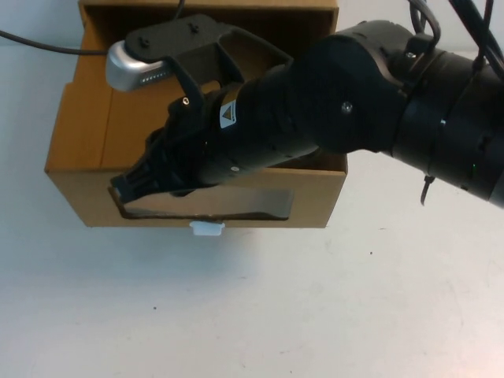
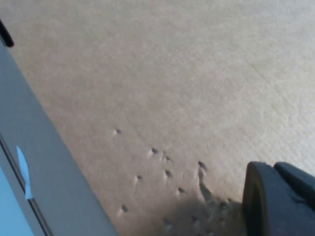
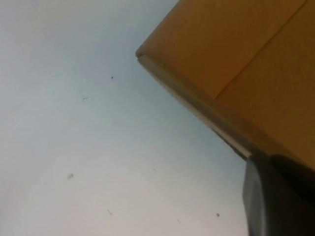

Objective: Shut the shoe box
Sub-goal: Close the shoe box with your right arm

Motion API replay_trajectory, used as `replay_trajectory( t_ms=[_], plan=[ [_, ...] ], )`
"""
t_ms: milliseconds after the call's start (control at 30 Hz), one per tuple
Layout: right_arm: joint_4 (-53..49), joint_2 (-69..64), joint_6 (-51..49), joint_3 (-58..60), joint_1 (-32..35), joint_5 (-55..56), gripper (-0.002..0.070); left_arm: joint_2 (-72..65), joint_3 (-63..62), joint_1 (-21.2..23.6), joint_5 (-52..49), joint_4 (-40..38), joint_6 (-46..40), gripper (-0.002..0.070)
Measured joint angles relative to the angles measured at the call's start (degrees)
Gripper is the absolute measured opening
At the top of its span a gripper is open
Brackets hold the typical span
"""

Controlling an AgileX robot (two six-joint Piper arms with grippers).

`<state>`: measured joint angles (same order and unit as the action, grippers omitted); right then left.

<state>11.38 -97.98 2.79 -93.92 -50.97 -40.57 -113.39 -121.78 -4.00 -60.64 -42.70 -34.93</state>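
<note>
The shoe box [image 1: 79,134] is brown cardboard with a clear window [image 1: 236,202] in its front wall and a small white pull tab [image 1: 206,228] below it. Its drawer stands pulled out toward me from the outer sleeve [image 1: 236,12] at the back. My right arm reaches across the box from the right, and my right gripper [image 1: 130,187] rests at the top of the front wall, at the window's left end. The right wrist view shows a box corner [image 3: 142,55] over the table. My left gripper [image 2: 275,169] is shut, close against dented cardboard [image 2: 162,98]; the high view does not show it.
The white table [image 1: 252,315] spreads in front of the box and to both sides. A black cable [image 1: 39,43] runs in from the far left toward the box's back. The right arm's body [image 1: 441,110] hides the box's right rear.
</note>
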Motion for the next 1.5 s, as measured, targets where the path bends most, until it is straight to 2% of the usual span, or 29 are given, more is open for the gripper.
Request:
replay_trajectory(
  t_ms=[467,800,1267,1500],
  plan=[
    [4.38,-0.57,3.42,-2.74,0.00,-11.34,-0.0011,0.00,-0.10,0.00,-0.70,0.00,0.00,-0.0004],
    [0.63,-2.22,3.01,-2.74,0.35,-4.74,-0.0011,0.00,-0.10,0.00,-0.94,-0.10,0.00,-0.0004],
    [0.90,-4.55,2.79,-3.01,6.28,2.17,-0.0011,0.00,-0.10,0.00,-0.94,-0.22,0.00,-0.0004],
    [2.40,-6.89,3.02,-7.32,8.72,2.72,-0.0012,0.00,-0.10,0.00,-0.94,-0.32,0.00,-0.0004]
  ],
)
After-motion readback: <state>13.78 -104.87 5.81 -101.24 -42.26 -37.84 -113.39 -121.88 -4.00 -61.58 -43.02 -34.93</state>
